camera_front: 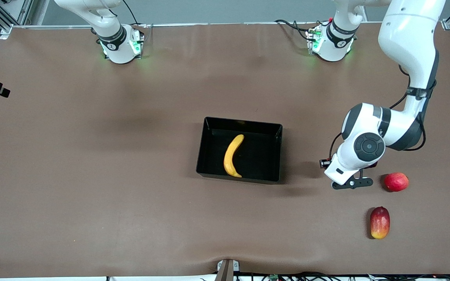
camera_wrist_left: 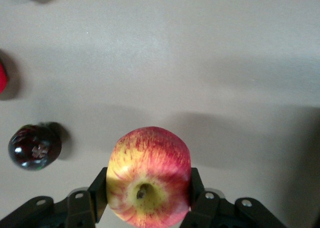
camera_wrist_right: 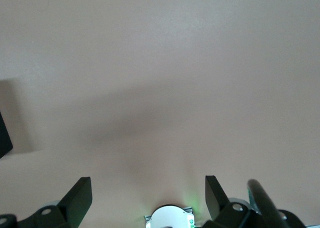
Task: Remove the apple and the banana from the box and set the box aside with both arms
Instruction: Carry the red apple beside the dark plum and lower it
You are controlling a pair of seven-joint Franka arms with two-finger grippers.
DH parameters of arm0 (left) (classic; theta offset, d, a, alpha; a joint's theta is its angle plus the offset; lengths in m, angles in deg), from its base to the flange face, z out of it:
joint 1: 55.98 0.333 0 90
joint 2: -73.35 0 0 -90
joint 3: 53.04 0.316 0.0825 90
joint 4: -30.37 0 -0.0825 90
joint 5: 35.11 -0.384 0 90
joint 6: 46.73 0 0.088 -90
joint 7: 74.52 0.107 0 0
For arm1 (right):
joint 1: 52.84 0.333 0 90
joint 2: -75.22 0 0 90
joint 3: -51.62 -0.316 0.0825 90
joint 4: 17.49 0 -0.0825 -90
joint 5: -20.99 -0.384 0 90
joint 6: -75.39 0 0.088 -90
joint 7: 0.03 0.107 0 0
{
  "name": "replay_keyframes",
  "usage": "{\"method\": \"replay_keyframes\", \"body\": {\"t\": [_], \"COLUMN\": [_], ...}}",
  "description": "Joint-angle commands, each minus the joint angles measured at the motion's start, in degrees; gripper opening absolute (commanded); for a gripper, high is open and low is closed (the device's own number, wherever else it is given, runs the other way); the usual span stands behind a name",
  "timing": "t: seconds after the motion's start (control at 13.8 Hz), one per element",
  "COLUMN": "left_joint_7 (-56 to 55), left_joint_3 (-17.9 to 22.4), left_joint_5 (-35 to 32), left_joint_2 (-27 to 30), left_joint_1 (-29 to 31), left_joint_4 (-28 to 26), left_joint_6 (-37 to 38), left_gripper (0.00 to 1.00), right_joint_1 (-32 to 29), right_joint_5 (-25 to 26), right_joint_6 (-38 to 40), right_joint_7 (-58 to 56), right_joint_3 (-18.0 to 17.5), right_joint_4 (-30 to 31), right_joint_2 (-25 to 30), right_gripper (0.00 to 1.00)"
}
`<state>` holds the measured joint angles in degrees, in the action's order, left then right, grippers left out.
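Left gripper (camera_wrist_left: 145,200) jaws are clamped halfway on the apple (camera_wrist_left: 148,175) over open bench (camera_front: 92,175) near the box (camera_front: 240,150), right gripper (camera_wrist_right: 149,198) jaws spread wide, holding nothing.

I see even, bright overhead light on the tabletop (camera_front: 92,175), with soft shadows beside the box (camera_front: 240,150). Its glossy walls glare faintly, and my wrist views look slightly soft.

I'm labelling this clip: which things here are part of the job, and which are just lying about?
Job:
- box
- banana, lying in the box
- apple, gripped by the left end effector
- right end effector, open, waiting over the table

Lying about:
- round red fruit
- oblong red-yellow fruit, nearer the camera
- dark round thing
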<state>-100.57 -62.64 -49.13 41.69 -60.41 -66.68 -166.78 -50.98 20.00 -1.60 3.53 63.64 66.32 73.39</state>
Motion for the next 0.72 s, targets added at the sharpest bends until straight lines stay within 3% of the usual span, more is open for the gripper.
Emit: {"method": "replay_keyframes", "body": {"t": [0.0,0.14,0.58,0.65], "left_joint_7": [0.56,0.99,2.75,2.84], "left_joint_3": [-0.33,-0.42,-0.42,-0.42], "left_joint_5": [-1.36,-1.71,-2.76,-3.03], "left_joint_2": [-0.41,-1.03,-2.97,-2.97], "left_joint_1": [3.01,4.77,6.54,6.54], "left_joint_4": [-3.93,-5.87,-5.88,-5.70], "left_joint_6": [-7.09,-12.12,-13.98,-13.98], "left_gripper": [0.00,0.00,0.02,0.32], "right_joint_1": [-1.15,-1.15,-1.24,-1.24], "right_joint_5": [-0.94,-0.94,-0.94,-0.94], "right_joint_6": [0.18,0.18,0.18,0.18], "right_joint_7": [-0.22,-0.22,-0.31,-0.31], "right_joint_3": [-0.59,-0.59,-0.59,-0.59], "right_joint_4": [-0.32,-0.32,-0.32,-0.32], "right_joint_2": [-0.10,-0.10,-0.10,-0.10], "right_gripper": [1.00,1.00,1.00,1.00]}}
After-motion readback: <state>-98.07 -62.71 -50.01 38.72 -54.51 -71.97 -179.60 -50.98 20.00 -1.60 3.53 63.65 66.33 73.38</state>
